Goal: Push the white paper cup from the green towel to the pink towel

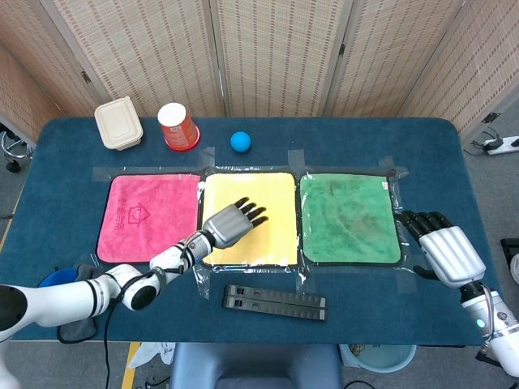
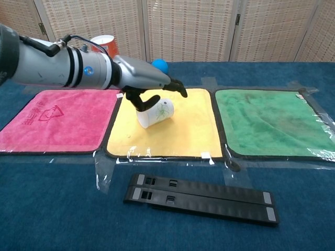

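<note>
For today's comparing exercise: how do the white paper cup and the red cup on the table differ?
The white cup lies on its side on the yellow towel, under the left hand; the red cup stands at the back on the bare table. The white cup is white with a green print; the red cup is red with a white end up. Both are tapered cups.

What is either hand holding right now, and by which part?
Nothing is held. The left hand hovers with fingers spread over the tipped cup on the yellow towel; the right hand is open beside the green towel.

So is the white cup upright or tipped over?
Tipped over. The white cup lies on its side on the yellow towel, open mouth facing the camera.
</note>
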Available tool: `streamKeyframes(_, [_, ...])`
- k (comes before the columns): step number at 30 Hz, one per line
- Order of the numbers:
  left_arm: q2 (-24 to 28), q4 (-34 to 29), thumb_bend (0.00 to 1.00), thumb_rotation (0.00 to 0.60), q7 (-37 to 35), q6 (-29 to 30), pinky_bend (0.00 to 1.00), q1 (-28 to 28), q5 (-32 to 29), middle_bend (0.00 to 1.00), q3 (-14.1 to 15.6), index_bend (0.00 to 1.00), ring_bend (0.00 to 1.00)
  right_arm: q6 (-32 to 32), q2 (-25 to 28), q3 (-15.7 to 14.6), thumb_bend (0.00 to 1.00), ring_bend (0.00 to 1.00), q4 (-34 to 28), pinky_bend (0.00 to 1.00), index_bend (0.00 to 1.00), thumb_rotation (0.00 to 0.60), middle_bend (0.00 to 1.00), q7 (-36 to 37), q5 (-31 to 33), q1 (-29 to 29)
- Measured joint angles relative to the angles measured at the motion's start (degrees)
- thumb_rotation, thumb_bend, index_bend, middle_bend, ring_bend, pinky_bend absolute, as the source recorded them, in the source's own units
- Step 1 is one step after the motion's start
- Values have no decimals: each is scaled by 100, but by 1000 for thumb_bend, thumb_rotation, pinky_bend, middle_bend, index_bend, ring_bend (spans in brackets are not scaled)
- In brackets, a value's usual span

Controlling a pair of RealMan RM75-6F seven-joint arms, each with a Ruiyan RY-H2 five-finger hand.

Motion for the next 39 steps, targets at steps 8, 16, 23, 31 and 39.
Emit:
streamKeyframes(8, [-413, 449, 926, 600, 612, 126, 0, -678, -1165, 24, 394, 73, 12, -29, -12, 39, 70, 168, 135, 174, 118, 600, 168, 203, -24, -67])
streamKeyframes(16, [-791, 776, 931, 600, 1281, 425, 0, -1272, -2218, 43, 908, 102, 21, 7, -30, 59, 70, 167, 231, 174, 118, 600, 168, 365, -89, -153])
streamKeyframes(23, [-992, 818, 937, 600, 1770, 726, 0, -1614, -2824, 89, 1261, 143, 49, 29, -48, 73, 70, 167, 260, 174, 118, 600, 168, 435, -155, -203])
streamKeyframes(31, [-1121, 822, 942, 600, 2184, 979, 0, -1811, -3163, 151, 1549, 212, 95, 76, -61, 93, 70, 165, 272, 174, 118, 600, 168, 496, -193, -270])
streamKeyframes(39, [-1031, 705, 943, 600, 2306, 1131, 0, -1826, -3405, 222, 1696, 270, 160, 87, -94, 107, 70, 165, 324, 174, 118, 600, 168, 563, -216, -314])
